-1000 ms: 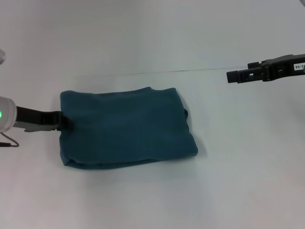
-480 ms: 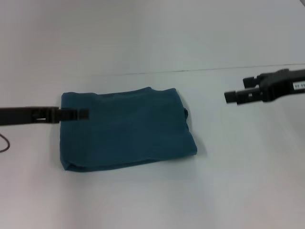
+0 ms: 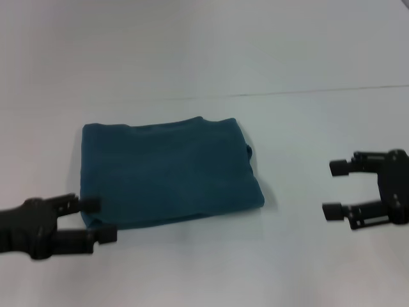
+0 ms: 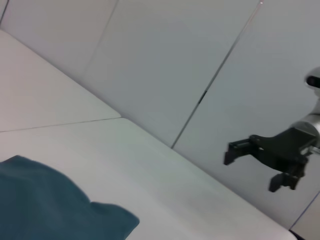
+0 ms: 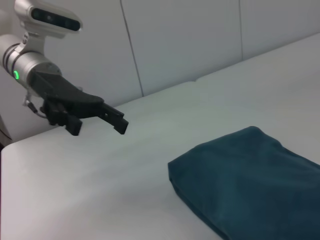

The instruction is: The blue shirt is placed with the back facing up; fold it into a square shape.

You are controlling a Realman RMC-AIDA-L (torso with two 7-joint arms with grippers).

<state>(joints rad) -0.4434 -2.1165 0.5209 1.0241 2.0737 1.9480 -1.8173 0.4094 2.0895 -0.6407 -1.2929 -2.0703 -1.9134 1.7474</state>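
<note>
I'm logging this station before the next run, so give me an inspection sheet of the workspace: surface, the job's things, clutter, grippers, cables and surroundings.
Surface: white table, plain.
Job's things: the blue shirt lies folded into a compact, oblong bundle, flat on the table; no lettering shows.
Clutter: nothing seen.
Grippers: left gripper open, at the bundle's near left corner, holding nothing; contact with the cloth cannot be told. Right gripper open, well off to the shirt's right, empty.
Cables: a short dark one at the left arm's wrist.
Surroundings: pale panelled wall behind the table.
</note>
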